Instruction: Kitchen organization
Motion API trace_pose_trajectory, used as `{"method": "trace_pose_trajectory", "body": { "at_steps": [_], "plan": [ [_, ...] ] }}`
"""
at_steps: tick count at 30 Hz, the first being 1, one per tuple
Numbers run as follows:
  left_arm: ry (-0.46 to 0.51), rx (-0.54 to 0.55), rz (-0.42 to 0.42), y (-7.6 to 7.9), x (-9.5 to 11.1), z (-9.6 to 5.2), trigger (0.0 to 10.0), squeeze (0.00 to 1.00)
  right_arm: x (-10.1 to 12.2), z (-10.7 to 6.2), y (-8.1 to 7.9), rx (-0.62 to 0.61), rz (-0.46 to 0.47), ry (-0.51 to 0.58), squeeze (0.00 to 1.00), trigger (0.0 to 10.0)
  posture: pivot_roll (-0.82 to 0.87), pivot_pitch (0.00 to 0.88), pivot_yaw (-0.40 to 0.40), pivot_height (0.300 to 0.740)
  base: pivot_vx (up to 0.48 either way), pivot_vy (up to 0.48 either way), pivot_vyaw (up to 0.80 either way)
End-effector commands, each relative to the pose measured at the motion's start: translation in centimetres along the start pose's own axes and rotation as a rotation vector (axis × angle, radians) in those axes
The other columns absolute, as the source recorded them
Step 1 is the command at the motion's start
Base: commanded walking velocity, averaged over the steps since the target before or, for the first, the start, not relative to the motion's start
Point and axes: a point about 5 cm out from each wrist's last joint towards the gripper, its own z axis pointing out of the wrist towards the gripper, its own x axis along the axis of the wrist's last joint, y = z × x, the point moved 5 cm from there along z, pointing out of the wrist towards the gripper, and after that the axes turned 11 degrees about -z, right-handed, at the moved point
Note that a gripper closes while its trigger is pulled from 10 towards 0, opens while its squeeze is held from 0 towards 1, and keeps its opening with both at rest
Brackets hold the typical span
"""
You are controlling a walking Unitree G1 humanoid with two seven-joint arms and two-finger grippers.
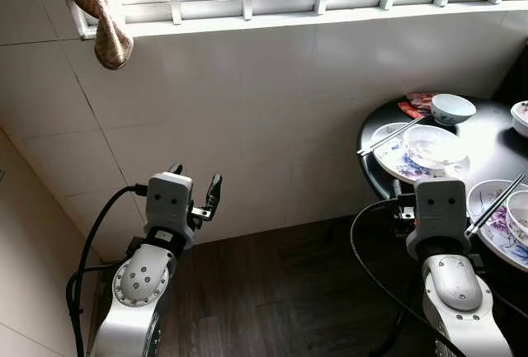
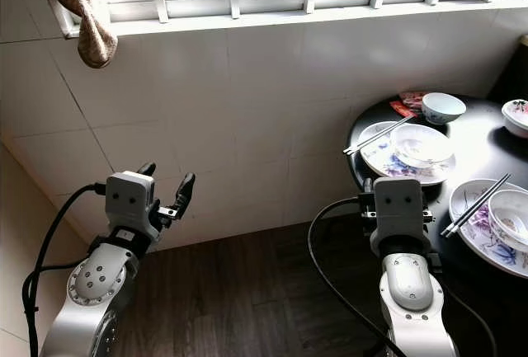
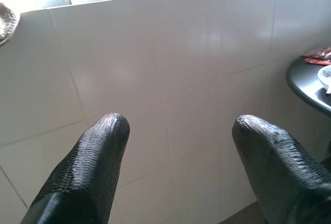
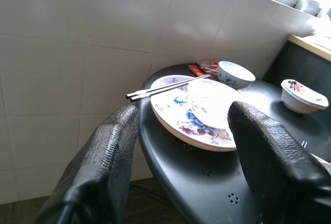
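A round black table (image 1: 487,130) stands at the right against the tiled wall. On it a flowered plate (image 1: 391,156) carries a white bowl (image 1: 433,147) and a pair of chopsticks (image 1: 388,137). Behind them sit a small blue-patterned bowl (image 1: 452,108) and a red packet (image 1: 415,105). A second flowered plate (image 1: 495,229), nearer me, bears another bowl and chopsticks (image 1: 493,204). My right gripper (image 4: 181,115) is open and empty, level with the table's left edge and facing the first plate. Held up before the bare wall, my left gripper (image 1: 196,182) is open and empty.
A white tiled wall (image 1: 272,126) runs under a barred window. A brown cloth (image 1: 101,19) hangs at the top left. Dark wood floor (image 1: 272,291) lies between my arms. One more bowl (image 1: 520,116) sits at the table's far right edge.
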Motion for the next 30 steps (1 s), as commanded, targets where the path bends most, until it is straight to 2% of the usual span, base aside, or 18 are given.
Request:
{"method": "trace_pose_trajectory", "body": {
  "at_steps": [1,12,30],
  "plan": [
    [-0.006,-0.011,0.008,0.21,-0.03,-0.02,10.0,0.00,0.22,0.03,0.12,-0.005,-0.006,0.007,0.00,10.0,0.05,0.000,-0.019,0.740,0.000,-0.259,0.00],
    [-0.008,-0.012,0.007,0.20,-0.05,-0.08,10.0,0.00,0.04,-0.01,0.05,-0.002,-0.006,-0.001,0.00,10.0,0.05,0.000,-0.019,0.740,0.000,-0.347,0.00],
    [0.002,0.004,-0.011,0.03,0.08,0.06,10.0,0.00,0.15,0.12,0.09,0.001,0.008,0.005,0.00,10.0,0.05,0.000,-0.021,0.740,0.000,0.000,0.00]
  ]
}}
